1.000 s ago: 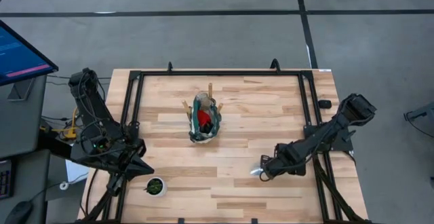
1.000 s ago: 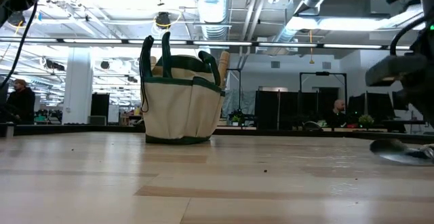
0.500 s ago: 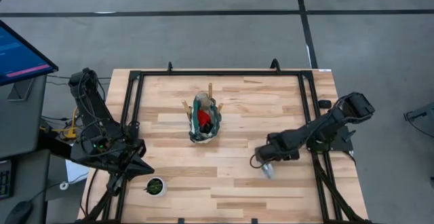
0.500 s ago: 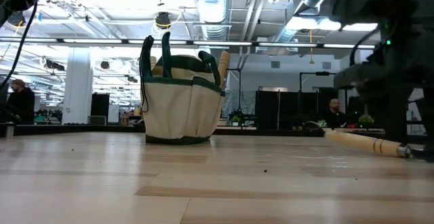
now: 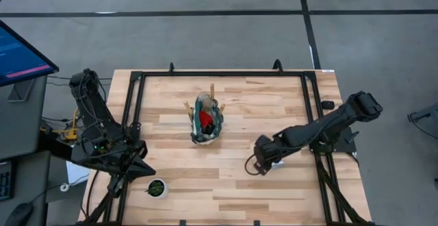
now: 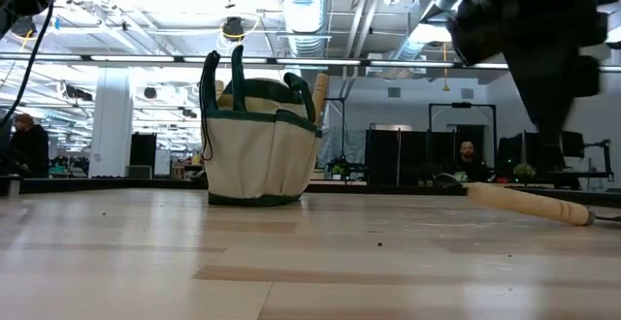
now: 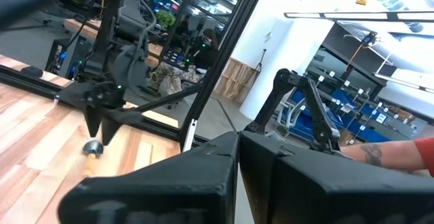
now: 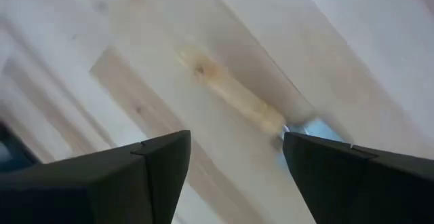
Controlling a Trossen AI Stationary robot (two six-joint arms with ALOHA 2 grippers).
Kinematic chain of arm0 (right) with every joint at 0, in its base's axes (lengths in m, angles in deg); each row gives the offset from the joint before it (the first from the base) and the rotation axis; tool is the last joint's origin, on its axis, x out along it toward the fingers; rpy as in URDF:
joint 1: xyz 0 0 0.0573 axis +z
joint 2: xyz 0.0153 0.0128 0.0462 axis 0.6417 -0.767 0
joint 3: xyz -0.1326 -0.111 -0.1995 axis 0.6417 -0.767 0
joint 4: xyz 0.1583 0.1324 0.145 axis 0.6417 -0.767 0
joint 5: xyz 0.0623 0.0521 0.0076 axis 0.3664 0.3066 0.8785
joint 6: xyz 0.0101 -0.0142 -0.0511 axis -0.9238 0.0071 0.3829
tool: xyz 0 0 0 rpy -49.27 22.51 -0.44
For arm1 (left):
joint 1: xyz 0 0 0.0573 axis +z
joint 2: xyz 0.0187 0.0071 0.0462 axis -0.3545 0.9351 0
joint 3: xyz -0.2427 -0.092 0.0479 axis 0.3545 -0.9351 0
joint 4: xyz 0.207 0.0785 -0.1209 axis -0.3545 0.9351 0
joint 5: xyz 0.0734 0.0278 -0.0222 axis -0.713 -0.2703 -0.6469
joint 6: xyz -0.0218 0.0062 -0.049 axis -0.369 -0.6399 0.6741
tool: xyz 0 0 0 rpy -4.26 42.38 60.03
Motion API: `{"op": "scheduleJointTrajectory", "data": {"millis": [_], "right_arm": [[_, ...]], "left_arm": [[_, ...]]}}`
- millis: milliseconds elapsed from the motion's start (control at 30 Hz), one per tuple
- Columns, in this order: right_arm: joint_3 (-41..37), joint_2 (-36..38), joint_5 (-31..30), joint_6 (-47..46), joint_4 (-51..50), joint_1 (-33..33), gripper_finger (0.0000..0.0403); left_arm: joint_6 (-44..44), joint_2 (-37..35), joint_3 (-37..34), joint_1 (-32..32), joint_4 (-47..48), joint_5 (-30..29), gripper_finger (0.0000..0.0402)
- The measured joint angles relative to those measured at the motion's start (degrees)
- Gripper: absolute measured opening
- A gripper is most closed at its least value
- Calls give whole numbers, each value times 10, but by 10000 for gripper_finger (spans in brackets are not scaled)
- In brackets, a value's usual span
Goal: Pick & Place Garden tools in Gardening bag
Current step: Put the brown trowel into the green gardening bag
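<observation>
From above, the gardening bag point(image 5: 207, 119) stands mid-table point(image 5: 274, 192), tools inside, bare wood all round. The right hand point(image 5: 258, 163) hangs over open boards right of it; the left hand point(image 5: 142, 168) waits shut at the table's left edge by a small pot point(image 5: 157, 188).

At table level, a trowel point(image 6: 529, 204) lies flat, well apart from the bag.

The right wrist view shows wide-spread fingers point(image 8: 152, 170) holding nothing, above the trowel's handle.

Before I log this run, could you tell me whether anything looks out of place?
One trowel lies loose on the table, apart from the gardening bag; the open right pincer hovers over it.
</observation>
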Motion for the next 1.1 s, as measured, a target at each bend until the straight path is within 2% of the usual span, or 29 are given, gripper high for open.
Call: {"op": "scheduleJointTrajectory", "data": {"millis": [167, 300, 467, 700, 1100], "right_arm": [[38, -51, -18, 197, 15, 2, 228], [59, -99, 3, 343, 8, 2, 228], [72, -147, 16, 452, -24, 27, 228], [74, -196, 10, 493, -15, 66, 228], [89, -182, -31, 488, 33, 59, 228]], "left_arm": [[0, 0, 0, 0, 0, -3, 3], [0, 0, 0, 0, 0, -7, 3], [2, 0, 0, 0, 0, -8, 3], [3, 0, 0, 0, 0, -13, 3], [2, 0, 0, 0, 0, -27, 3]]}}
